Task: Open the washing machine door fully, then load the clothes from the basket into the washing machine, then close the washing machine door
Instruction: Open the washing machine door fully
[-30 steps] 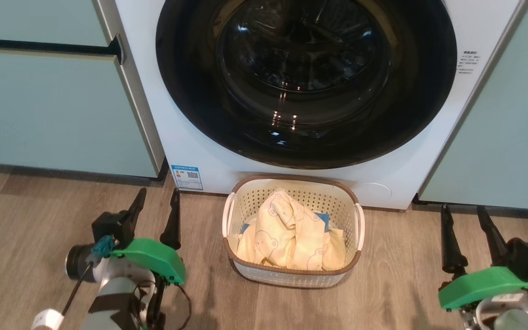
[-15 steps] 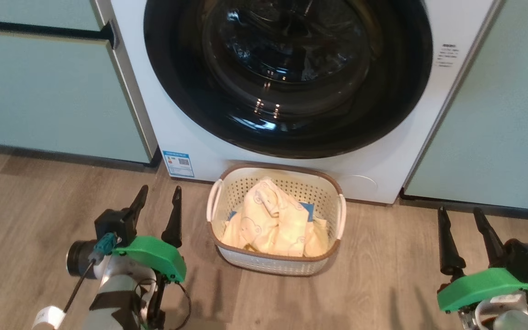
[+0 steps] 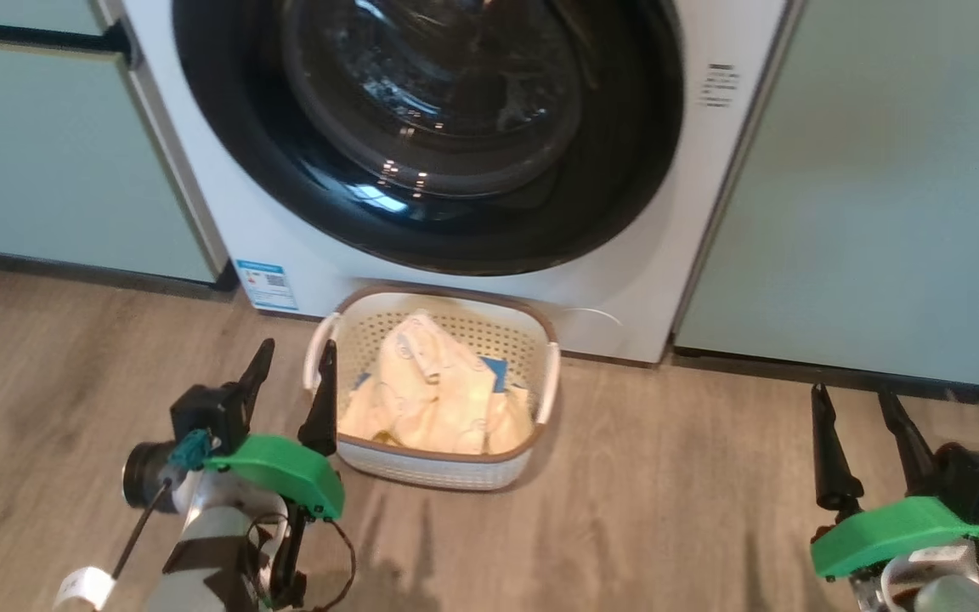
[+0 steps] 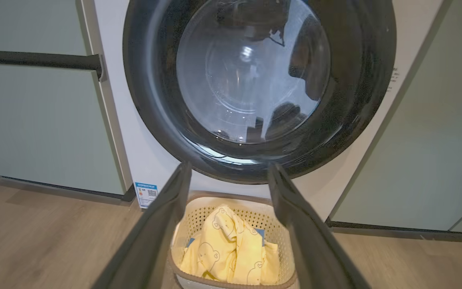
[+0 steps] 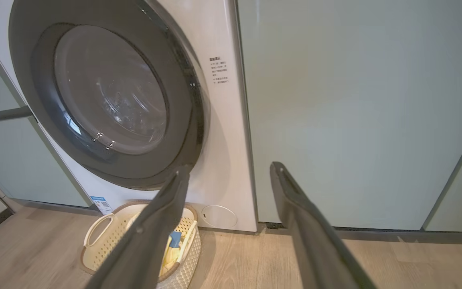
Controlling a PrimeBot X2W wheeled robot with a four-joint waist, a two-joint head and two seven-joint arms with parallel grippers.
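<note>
The large round glossy black washing machine door [image 3: 430,119], with its bulging clear glass window, lies closed against the big white front-loading washing machine [image 3: 668,255]. On the floor just in front of it, below the door's lower edge, stands the small cream perforated plastic basket [image 3: 434,466] with a brown rim and white side handles. Inside it lie the clothes [image 3: 430,395], pale yellow fabric printed with bear outlines, with a small bright blue piece [image 3: 495,371] at the far right. The left gripper [image 3: 298,348] is near the basket's left side, its long dark fingers spread apart and holding nothing. The right gripper [image 3: 851,393] is well to the right, likewise spread and empty. Pale green cabinets [image 3: 863,187] flank the machine above the wood-grain plank floor [image 3: 668,493].
</note>
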